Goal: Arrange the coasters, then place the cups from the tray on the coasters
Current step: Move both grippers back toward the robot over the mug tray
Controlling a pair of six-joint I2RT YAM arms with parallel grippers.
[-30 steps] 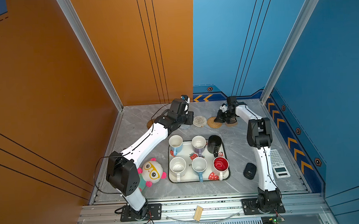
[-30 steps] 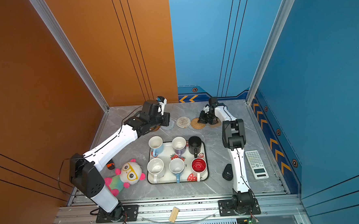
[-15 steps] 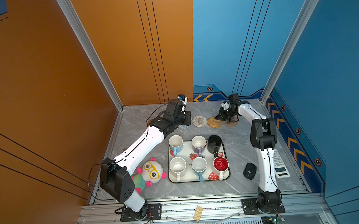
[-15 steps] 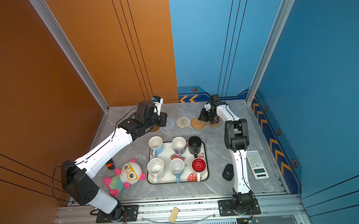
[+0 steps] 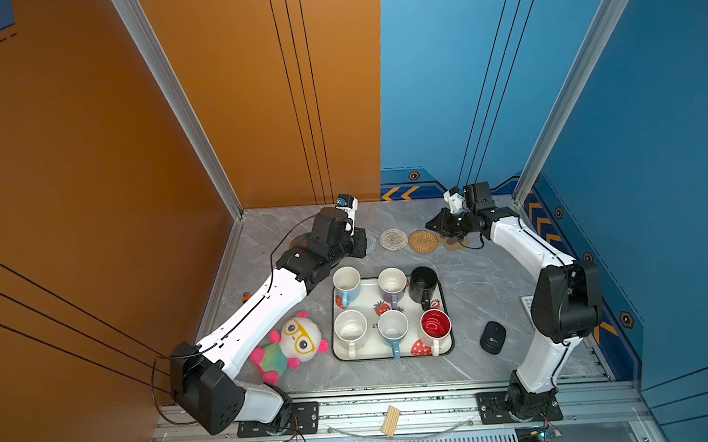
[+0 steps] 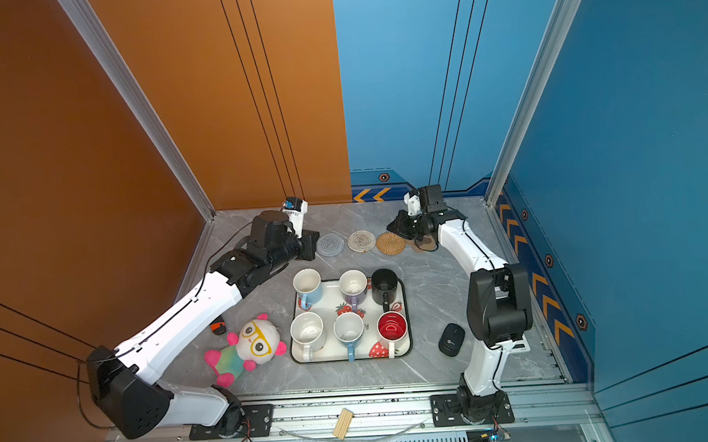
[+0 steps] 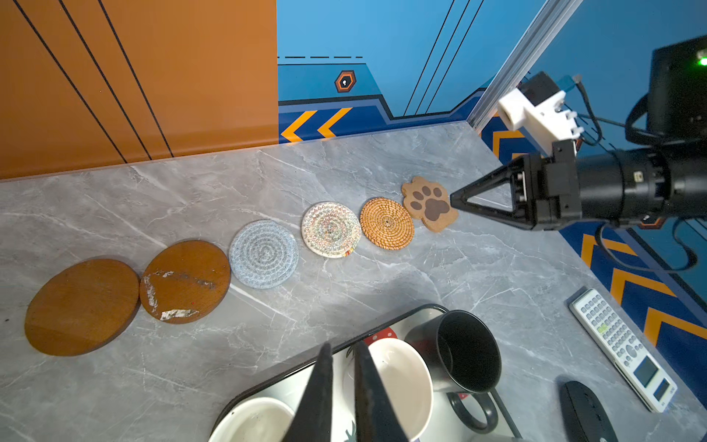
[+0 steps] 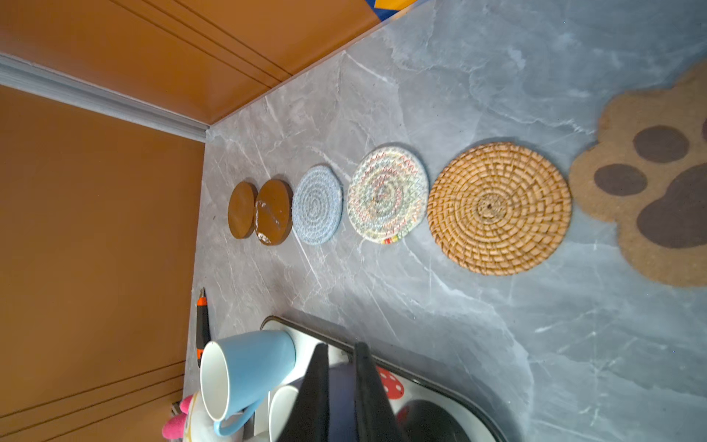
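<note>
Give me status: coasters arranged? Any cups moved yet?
Done: six coasters sit in a row behind the tray. In hand: nothing; left gripper and right gripper are empty, jaws slightly apart. Left: all six cups are on the tray, none on a coaster.

Six coasters [image 5: 393,239] line the far side of the table [image 5: 472,290], left to right: two brown discs [image 7: 185,281] touching, grey woven round [image 7: 264,253], cream woven round [image 7: 331,229], rattan round [image 7: 386,223], paw-shaped one [image 7: 430,203]. Nearer, the strawberry tray [image 5: 373,348] carries all six cups [image 5: 392,327] upright, two rows of three.
</note>
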